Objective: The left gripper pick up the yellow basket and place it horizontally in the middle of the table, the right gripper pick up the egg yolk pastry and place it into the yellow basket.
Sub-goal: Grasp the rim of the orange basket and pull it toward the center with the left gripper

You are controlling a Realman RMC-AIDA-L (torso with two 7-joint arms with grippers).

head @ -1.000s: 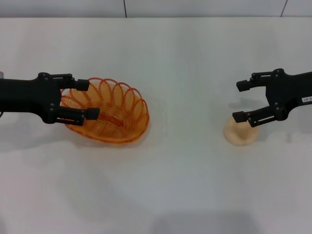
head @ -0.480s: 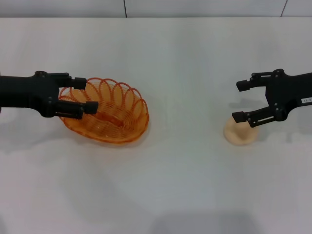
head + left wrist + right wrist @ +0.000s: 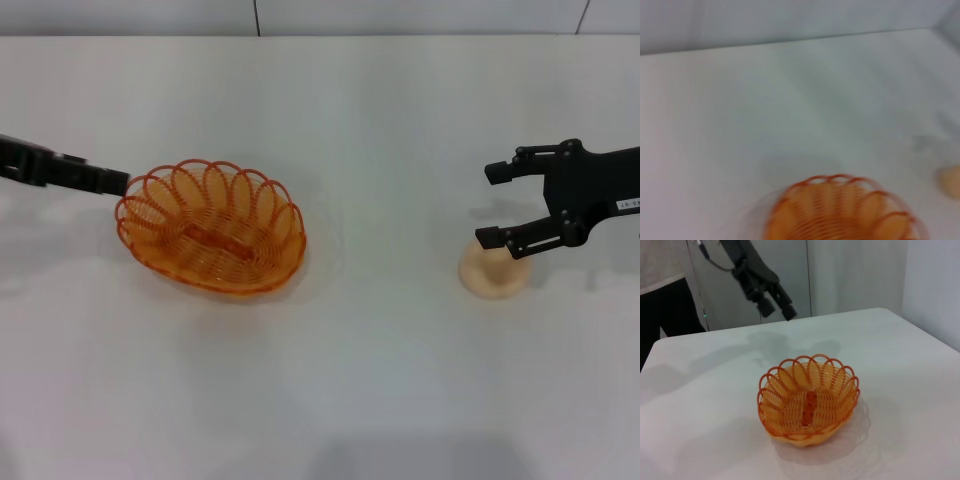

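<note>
We see the yellow basket (image 3: 211, 226) sitting upright on the table (image 3: 380, 380), left of the middle, its long side running across our view. Nothing grips it. The left gripper (image 3: 95, 180) is raised at its left rim and apart from it; from the right wrist view this claw (image 3: 775, 302) hangs well above the table beyond the basket (image 3: 809, 400), with a wide gap between its two fingers and nothing in it. We judge the basket as not yet grasped, which would explain the lifted, empty claw.

The right gripper (image 3: 512, 205) hovers over the egg yolk pastry (image 3: 494, 271), which lies on the right side of the table, well apart from the basket. Its fingers are spread wide, one toward the far side and one over the pastry's top edge. That reads to us as the stance for a grasp from above, not yet closed.

Some things stay unclear. The near finger covers part of the pastry, so we cannot tell whether it touches. Most of the left arm is cut off at the edge. In the left wrist view the basket (image 3: 840, 212) is cropped and no fingers appear; the pastry (image 3: 951, 181) is only a pale sliver at the border.
</note>
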